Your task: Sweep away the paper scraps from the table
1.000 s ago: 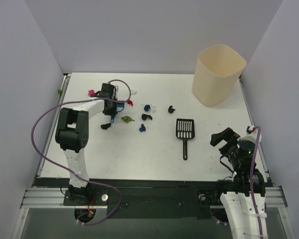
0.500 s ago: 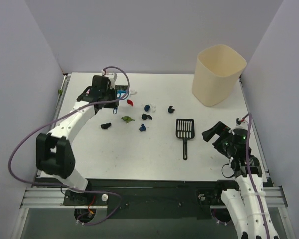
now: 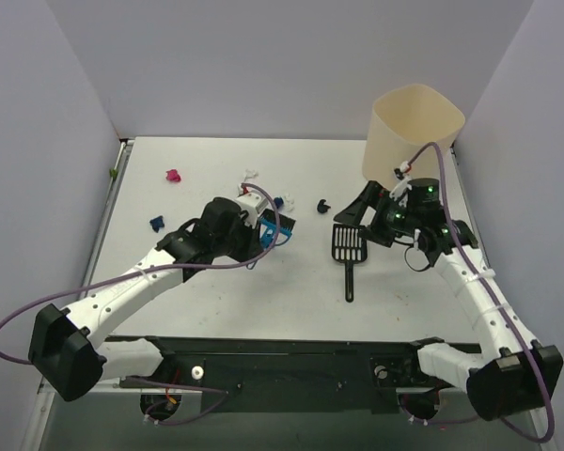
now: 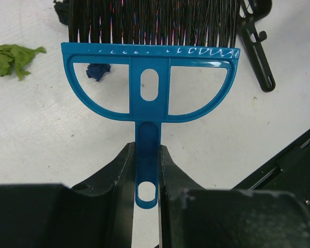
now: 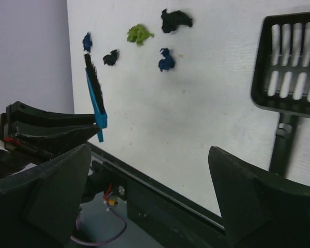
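My left gripper [image 3: 261,237] is shut on the handle of the blue hand brush [image 4: 150,82] and holds it raised at mid-table. In the left wrist view a green scrap [image 4: 13,56], a dark blue scrap [image 4: 98,70] and a black scrap [image 4: 62,10] lie by the bristles. Pink [image 3: 173,176], dark blue [image 3: 156,223], white [image 3: 252,175], blue [image 3: 278,202] and black [image 3: 322,206] scraps lie on the white table [image 3: 263,301]. My right gripper [image 3: 357,216] is open and empty high above the head of the black slotted scoop [image 3: 350,242].
A cream bin [image 3: 412,141] stands at the back right corner. The scoop's handle [image 3: 349,282] points toward the near edge. Lilac walls enclose the table on three sides. A black rail [image 3: 301,349] runs along the near edge.
My left arm has swung from the back left to mid-table with the brush. My right arm has reached from the near right edge forward over the scoop's head.
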